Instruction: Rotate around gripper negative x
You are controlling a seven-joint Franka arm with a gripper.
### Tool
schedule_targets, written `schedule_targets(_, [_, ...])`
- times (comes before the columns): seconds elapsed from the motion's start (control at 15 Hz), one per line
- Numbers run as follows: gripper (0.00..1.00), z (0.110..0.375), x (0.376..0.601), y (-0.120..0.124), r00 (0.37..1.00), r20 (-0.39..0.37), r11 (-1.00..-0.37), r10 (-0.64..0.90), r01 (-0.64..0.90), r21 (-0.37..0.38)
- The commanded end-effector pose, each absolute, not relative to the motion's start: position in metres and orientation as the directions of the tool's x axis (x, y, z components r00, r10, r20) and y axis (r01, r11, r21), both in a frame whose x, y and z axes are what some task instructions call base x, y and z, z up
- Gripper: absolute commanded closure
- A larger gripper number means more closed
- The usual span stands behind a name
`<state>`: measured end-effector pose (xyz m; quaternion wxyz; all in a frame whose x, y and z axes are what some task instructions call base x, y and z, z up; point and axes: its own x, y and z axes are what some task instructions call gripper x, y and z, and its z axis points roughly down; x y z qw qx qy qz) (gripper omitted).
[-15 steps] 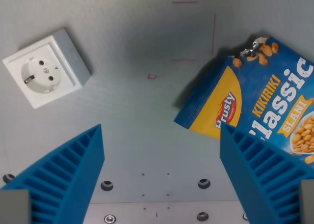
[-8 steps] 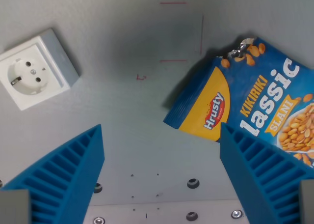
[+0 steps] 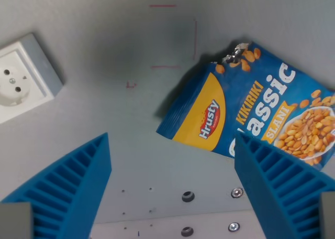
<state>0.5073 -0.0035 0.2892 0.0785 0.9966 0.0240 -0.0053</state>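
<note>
My gripper [image 3: 172, 189] is open, its two blue ribbed fingers [image 3: 68, 189] standing wide apart at the bottom corners of the wrist view with nothing between them. It hangs above a grey table [image 3: 120, 123]. A blue and yellow peanut bag [image 3: 246, 110], torn at its top edge, lies flat toward the wrist view's right, partly behind the right finger [image 3: 285, 189]. A white wall socket [image 3: 23, 76] sits at the wrist view's left edge, partly cut off.
Thin red marks [image 3: 172, 37] are drawn on the table near the top middle. Several bolts and holes [image 3: 187, 197] line the table's lighter edge strip at the bottom of the picture.
The whole scene has slid toward the wrist view's left, so the camera has moved; more of the bag shows and the socket is now partly out of frame. The fingers stay equally far apart.
</note>
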Motion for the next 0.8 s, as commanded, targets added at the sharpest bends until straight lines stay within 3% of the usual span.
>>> schedule_targets(0.07, [0.00, 0.2902, 0.5062, -0.0003, 1.000, -0.013, -0.927, 0.027, 0.030, 0.373])
schedule_targets(0.8, [0.00, 0.2902, 0.5062, -0.0003, 1.000, -0.013, -0.863, 0.027, 0.030, 0.505])
